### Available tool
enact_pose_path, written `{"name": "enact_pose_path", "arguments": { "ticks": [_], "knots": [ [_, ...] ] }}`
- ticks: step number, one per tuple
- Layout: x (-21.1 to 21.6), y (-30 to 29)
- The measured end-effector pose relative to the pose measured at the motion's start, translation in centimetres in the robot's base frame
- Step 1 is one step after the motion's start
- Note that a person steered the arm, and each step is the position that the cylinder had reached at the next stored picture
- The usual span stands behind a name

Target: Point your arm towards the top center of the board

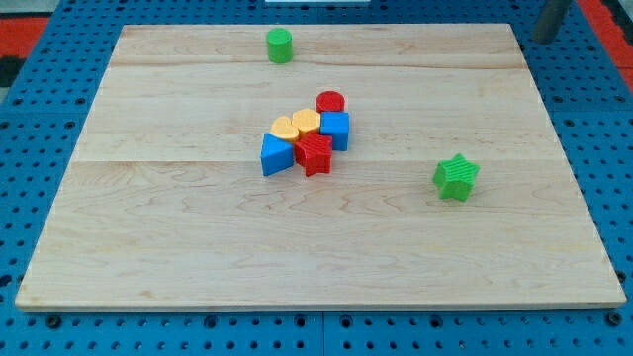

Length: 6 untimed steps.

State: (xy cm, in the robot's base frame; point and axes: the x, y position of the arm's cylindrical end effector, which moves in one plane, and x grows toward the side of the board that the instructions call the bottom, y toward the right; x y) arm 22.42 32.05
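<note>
The wooden board (148, 247) fills most of the view. My rod comes in at the view's top right, and my tip (542, 37) sits just off the board's top right corner, far from every block. A green cylinder (280, 45) stands near the top edge, a little left of center. A cluster lies at the board's middle: a red cylinder (330, 102), two yellow blocks (306, 122) (285, 129), a blue cube (335, 130), a blue wedge-like block (276, 154) and a red star (316, 155). A green star (455, 177) lies alone to the right.
A blue perforated table (40, 326) surrounds the board on all sides. Red surfaces show at the view's top left corner (30, 30) and top right corner (608, 15).
</note>
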Motion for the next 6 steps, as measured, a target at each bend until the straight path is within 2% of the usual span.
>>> {"name": "enact_pose_path", "arguments": {
  "ticks": [2, 4, 6],
  "knots": [
    [-1.0, 1.7],
    [-2.0, -4.3],
    [-0.1, -14.2]
  ]
}}
